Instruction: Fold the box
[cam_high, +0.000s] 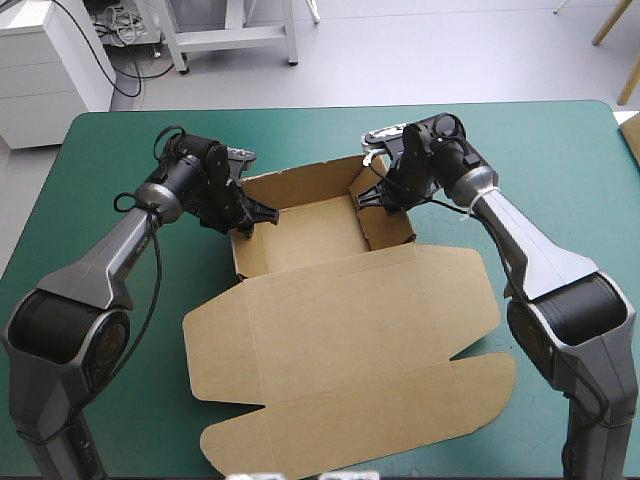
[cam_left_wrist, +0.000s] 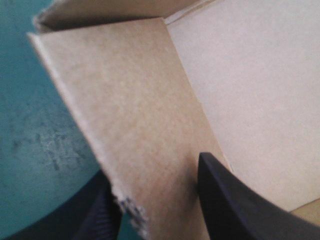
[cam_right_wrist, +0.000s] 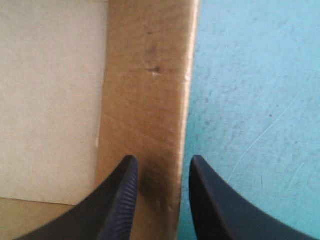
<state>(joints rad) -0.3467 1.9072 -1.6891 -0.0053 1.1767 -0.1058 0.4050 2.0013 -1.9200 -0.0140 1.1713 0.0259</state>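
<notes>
The brown box (cam_high: 340, 310) lies mid-table as an open tray at its far end. The back and side walls are raised, and the lid (cam_high: 370, 410) and flaps lie flat toward the near edge. My left gripper (cam_high: 250, 214) is at the tray's left wall. In the left wrist view that wall (cam_left_wrist: 135, 130) stands between the black fingers (cam_left_wrist: 230, 200) of the left gripper (cam_left_wrist: 155, 200), which is part open around it. My right gripper (cam_high: 378, 196) is at the right wall. In the right wrist view the right gripper (cam_right_wrist: 162, 192) is part open around that upright wall (cam_right_wrist: 150, 100).
The teal-green cover (cam_high: 560, 190) shows on both sides of the box and beyond the tray's back wall. The wide flat flaps reach close to the table's near edge. Both arms lean in over the far half of the table.
</notes>
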